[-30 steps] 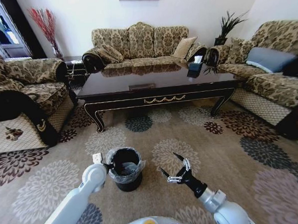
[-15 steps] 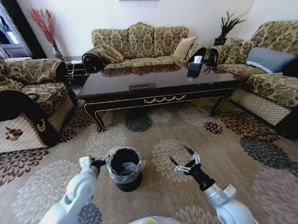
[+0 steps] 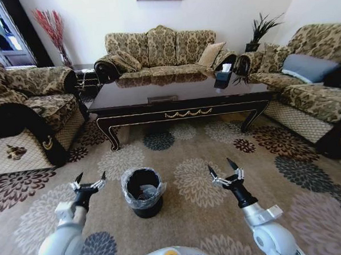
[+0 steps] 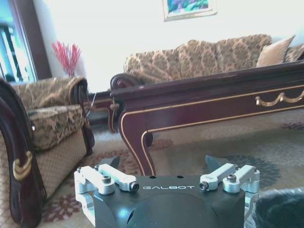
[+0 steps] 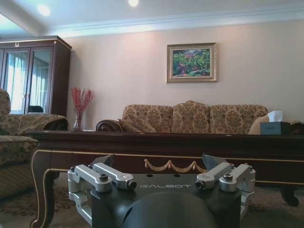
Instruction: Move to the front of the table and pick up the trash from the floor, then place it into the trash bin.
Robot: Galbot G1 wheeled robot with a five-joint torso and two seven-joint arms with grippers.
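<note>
The black trash bin [image 3: 142, 193] with its translucent liner stands on the carpet between my two arms. A pale shape lies inside it, too small to tell what it is; the trash is otherwise out of view. My left gripper [image 3: 90, 177] hovers open and empty to the left of the bin, apart from its rim. On the bin's right my right gripper [image 3: 219, 165] is also open and empty. The glossy dark table [image 3: 180, 94] stands ahead. The left wrist view shows my left gripper [image 4: 164, 164] facing a table leg [image 4: 137, 142]. My right gripper [image 5: 159, 161] faces the gold ornament [image 5: 168, 165].
A dark tissue box [image 3: 222, 78] sits on the table's far right. Patterned sofas surround the table: one behind [image 3: 160, 48], an armchair on the left [image 3: 27, 112] and a sofa on the right [image 3: 311, 86]. Flowered carpet [image 3: 189, 155] lies open between the table and me.
My left gripper has pulled leftward away from the bin's rim and now stands apart from it, open. The right gripper has drifted to the right and a little forward.
</note>
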